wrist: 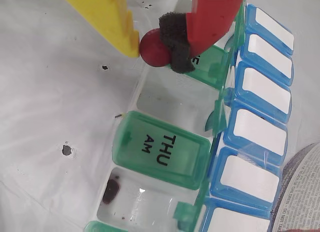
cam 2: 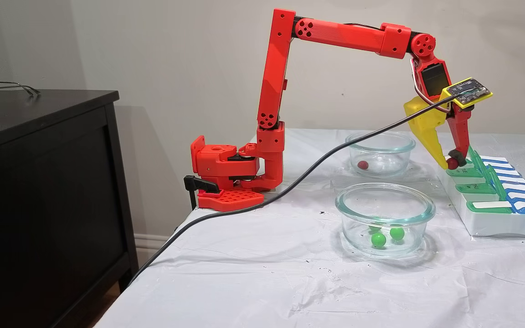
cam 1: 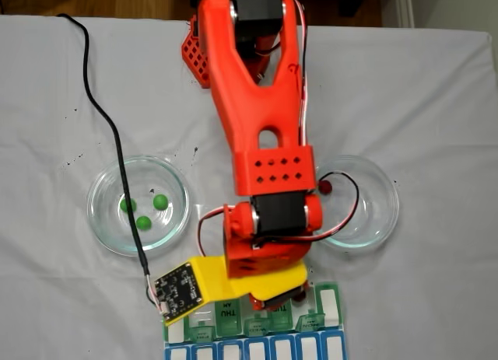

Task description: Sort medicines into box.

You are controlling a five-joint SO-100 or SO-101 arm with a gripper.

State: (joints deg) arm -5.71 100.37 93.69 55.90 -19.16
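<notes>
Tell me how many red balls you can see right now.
2: one red ball pinched in the gripper above the pill organizer, one in the far glass bowl. The arm may hide others.

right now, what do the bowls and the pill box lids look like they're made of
The bowls look like clear glass: thick rims, bright reflections, green balls visible through the wall. The pill box lids look like translucent green and blue plastic, glossy, with moulded hinges and printed letters. The pincer holds a glossy red ball.
</notes>
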